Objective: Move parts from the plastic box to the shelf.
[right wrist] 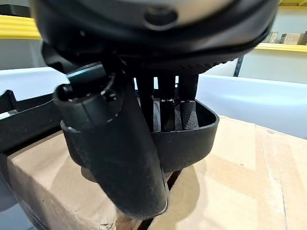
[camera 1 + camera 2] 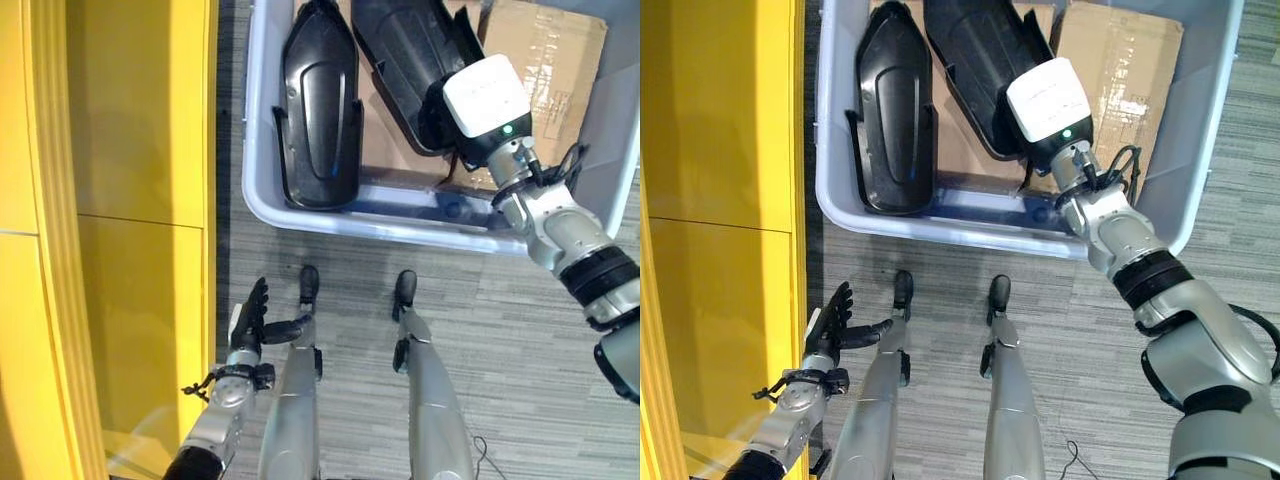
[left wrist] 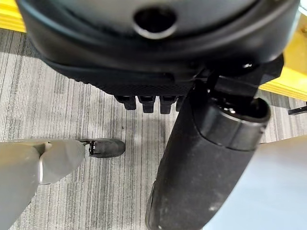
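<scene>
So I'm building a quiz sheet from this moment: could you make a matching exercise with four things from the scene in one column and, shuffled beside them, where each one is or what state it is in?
Things:
1. left hand
2. right hand
3. left black part
4. cardboard

Places or states:
A. lying untouched in the plastic box, on the side of the yellow shelf
B. lining the box bottom under the parts
C. open over the floor, holding nothing
D. fingers inside the rim of the right black part, thumb outside

Pairs: 1-C, 2-D, 3-A, 4-B
</scene>
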Tool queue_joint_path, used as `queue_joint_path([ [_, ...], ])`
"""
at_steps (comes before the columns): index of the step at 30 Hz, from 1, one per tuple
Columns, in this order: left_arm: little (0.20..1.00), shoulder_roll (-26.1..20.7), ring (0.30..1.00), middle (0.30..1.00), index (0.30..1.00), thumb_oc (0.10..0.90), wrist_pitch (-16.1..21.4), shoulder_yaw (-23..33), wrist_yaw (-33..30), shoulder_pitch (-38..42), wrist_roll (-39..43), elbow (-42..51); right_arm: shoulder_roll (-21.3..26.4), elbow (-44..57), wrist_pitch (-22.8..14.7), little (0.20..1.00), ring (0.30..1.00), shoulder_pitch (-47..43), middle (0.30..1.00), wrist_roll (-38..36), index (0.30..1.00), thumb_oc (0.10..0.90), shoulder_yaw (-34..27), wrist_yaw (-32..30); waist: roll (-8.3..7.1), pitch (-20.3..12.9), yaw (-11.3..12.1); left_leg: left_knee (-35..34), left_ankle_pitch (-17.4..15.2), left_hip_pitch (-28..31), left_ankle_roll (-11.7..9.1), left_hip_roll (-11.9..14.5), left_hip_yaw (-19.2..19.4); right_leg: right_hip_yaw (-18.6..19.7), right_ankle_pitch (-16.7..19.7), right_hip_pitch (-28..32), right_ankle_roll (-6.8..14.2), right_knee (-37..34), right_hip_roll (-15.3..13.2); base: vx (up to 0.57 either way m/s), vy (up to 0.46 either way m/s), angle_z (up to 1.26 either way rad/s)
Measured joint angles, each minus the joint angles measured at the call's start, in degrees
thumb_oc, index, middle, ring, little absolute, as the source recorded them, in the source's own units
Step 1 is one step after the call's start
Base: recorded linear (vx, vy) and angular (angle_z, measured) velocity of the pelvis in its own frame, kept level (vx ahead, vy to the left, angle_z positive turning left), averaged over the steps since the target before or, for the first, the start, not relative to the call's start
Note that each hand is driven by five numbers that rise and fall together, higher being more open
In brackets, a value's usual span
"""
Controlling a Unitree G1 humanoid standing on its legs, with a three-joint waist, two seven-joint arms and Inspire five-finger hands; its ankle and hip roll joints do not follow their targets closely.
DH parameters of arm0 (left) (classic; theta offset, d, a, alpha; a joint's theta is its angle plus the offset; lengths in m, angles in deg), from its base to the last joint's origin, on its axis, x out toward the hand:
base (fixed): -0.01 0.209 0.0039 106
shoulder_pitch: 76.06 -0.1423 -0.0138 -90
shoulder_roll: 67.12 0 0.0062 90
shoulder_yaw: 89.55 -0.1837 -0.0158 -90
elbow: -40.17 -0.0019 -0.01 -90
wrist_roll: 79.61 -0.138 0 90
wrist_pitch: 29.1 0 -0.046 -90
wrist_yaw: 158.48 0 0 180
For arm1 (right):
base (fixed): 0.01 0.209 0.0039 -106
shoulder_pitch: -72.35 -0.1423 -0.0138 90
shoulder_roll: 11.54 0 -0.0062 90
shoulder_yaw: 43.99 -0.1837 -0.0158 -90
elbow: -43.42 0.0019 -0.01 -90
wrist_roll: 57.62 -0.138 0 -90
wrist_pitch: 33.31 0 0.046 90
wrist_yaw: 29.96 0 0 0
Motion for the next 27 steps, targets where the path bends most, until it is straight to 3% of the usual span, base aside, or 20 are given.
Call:
queue_joint_path([
  [13,1.0,0.13,1.0,1.0,1.0,0.9,-1.6,0.72,0.47,0.08,-0.23,-2.33,2.52,13.93,-0.69,0.3,0.3,16.01,0.3,0.08,0.3,0.4,-7.96,3.99,-0.09,0.13,-0.08,-0.82,-1.21,10.9,1.09,-0.19,-0.52,-1.23,-0.83,12.7,0.54,-3.22,-0.65,0.02,0.009,0.04],
  [27,1.0,0.08,1.0,1.0,1.0,0.9,-3.83,5.66,2.38,-2.41,-1.37,-3.16,7.28,24.43,-4.61,0.3,0.3,21.92,0.3,0.09,0.3,0.4,-11.68,8.99,-0.48,-0.27,-0.43,-1.63,-3.22,21.43,0.53,0.04,0.77,-1.12,5.0,29.33,0.85,-17.9,0.17,0.03,0.016,-0.03],
])
